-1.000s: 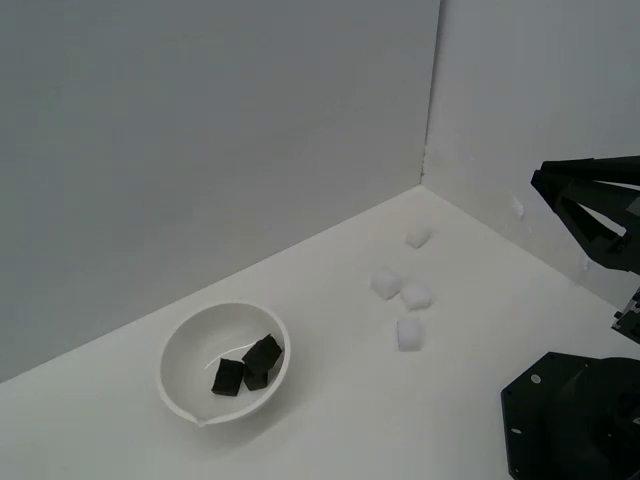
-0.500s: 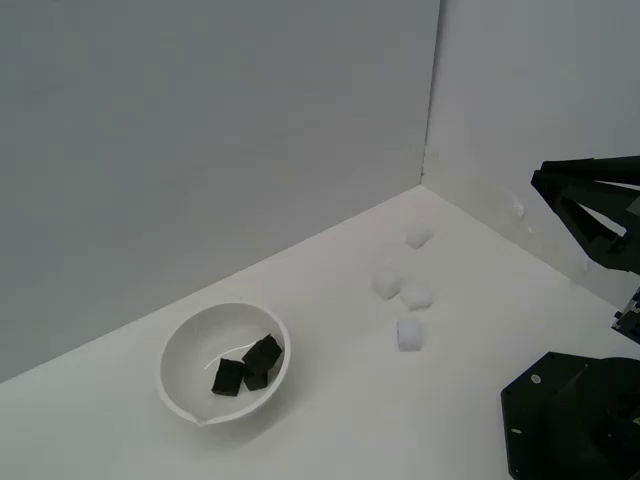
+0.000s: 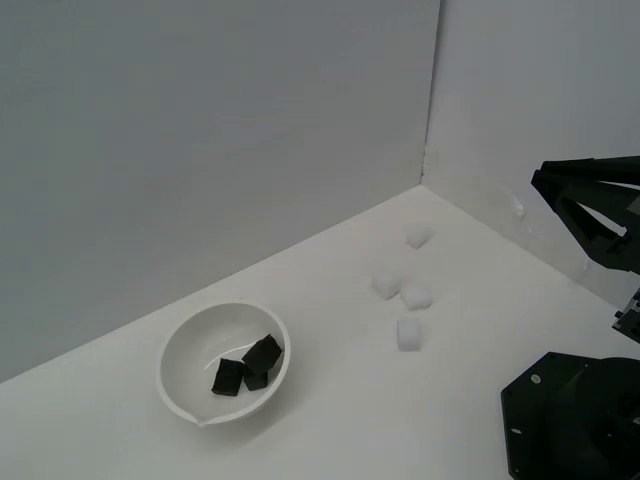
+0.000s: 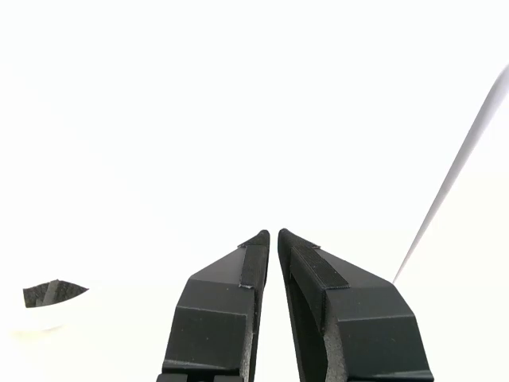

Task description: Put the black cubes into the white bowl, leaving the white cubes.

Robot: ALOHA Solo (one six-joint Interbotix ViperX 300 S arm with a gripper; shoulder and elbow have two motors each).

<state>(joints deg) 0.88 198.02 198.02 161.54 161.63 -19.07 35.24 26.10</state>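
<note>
Wrist view: the gripper has its two black jaws pressed almost together, tips nearly touching with only a thin slit between them, and nothing is caught in them. They hang over bare, washed-out white surface. Away from the jaws, at the edge of that view, sits the white bowl, showing something dark inside. In the exterior view the white bowl stands on the white table near the grey back wall, and all three black cubes lie inside it, bunched together and touching. The four white cubes rest on the table well apart from the bowl, toward the exterior view's right, nearer the corner of the walls. Black arm parts sit farther right still.
</note>
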